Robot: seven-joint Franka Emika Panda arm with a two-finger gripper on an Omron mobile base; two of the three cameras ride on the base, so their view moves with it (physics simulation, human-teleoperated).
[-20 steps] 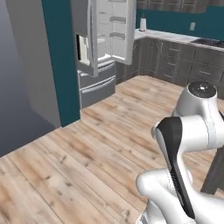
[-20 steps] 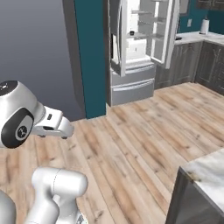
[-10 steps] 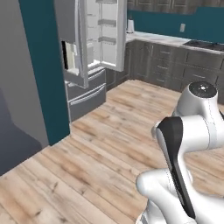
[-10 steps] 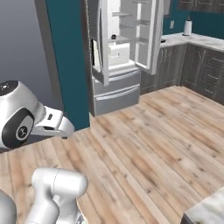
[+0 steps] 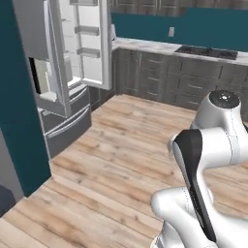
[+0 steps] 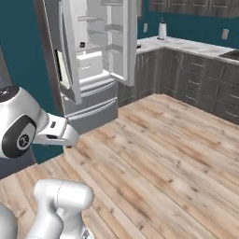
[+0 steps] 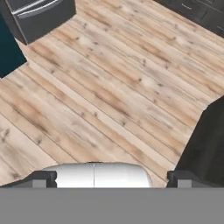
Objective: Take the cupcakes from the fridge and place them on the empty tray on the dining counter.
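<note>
Gripper (image 7: 107, 177) — jaws spread wide, nothing between the fingertips — points down at bare wood floor (image 7: 113, 87). The fridge (image 6: 91, 65) stands well ahead of the gripper, both upper doors swung open, white interior exposed; its bottom drawer (image 7: 37, 15) lies far beyond the fingertips.

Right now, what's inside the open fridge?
The fridge stands open on a white interior with shelves and door bins. A small dark item sits on a shelf, too small to identify. The left door hides part of the inside.
</note>
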